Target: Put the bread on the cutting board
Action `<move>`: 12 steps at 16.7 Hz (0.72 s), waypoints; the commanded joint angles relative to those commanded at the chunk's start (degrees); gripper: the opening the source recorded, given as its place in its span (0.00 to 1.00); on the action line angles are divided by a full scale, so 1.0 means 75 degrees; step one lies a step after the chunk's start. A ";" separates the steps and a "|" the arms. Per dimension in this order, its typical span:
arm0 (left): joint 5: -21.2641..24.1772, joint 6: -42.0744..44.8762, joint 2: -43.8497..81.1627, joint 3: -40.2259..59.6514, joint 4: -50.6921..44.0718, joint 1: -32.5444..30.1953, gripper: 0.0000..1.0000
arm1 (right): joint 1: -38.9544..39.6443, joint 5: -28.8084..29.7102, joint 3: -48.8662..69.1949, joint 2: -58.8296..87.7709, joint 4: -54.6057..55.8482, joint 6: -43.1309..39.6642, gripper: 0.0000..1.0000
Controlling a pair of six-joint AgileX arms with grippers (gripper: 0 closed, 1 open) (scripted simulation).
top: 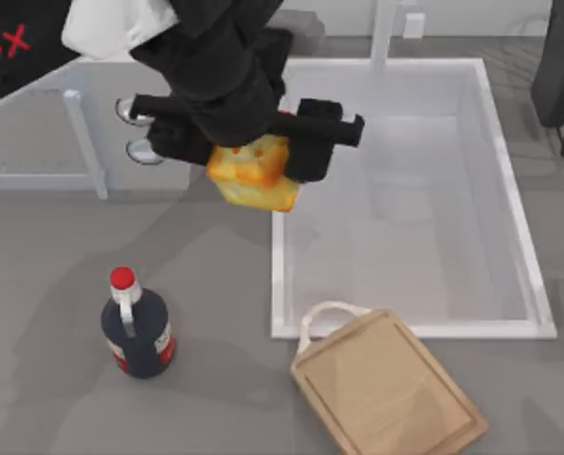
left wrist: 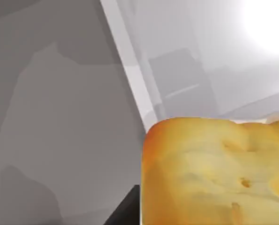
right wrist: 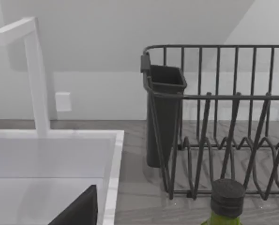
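Top view shows the grey table (top: pixel 63 398) with a white sink basin (top: pixel 509 199) sunk into its right half, the largest thing in the scene. Next in size is my left arm, reaching in from the upper left, its left gripper (top: pixel 253 142) hanging over the basin's left rim with its jaws clamped on the bread (top: pixel 253 175), which is lifted clear of the table. The cutting board (top: pixel 395 393) lies slantwise near the bottom edge, just below the basin's lower rim, its pale loop handle pointing toward the upper left and its face bare. A dark bottle (top: pixel 137 332) with a red cap stands upright on the left, well apart from the board. In the left wrist view the bread (left wrist: pixel 214 173) sits close under the camera, the basin rim running beneath it.

The step in hand, as I judge it, is the carry: the bread must travel down and rightward to the board. Best to keep it high enough to clear the rim, centre it over the board's middle, away from the handle, then lower until it rests before parting the jaws.

My right arm sits out of the top view, off to the right, facing a wire dish rack (right wrist: pixel 223 122) and a green bottle (right wrist: pixel 226 206).
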 joint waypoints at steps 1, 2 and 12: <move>0.0029 -0.0823 0.0330 0.0189 -0.0074 -0.0499 0.00 | 0.0000 0.0000 0.0000 0.0000 0.0000 0.0000 1.00; 0.0047 -0.1594 0.0663 0.0341 -0.0157 -0.0936 0.00 | 0.0000 0.0000 0.0000 0.0000 0.0000 0.0000 1.00; -0.0274 -0.4982 0.2682 0.0817 -0.0732 -0.2596 0.00 | 0.0000 0.0000 0.0000 0.0000 0.0000 0.0000 1.00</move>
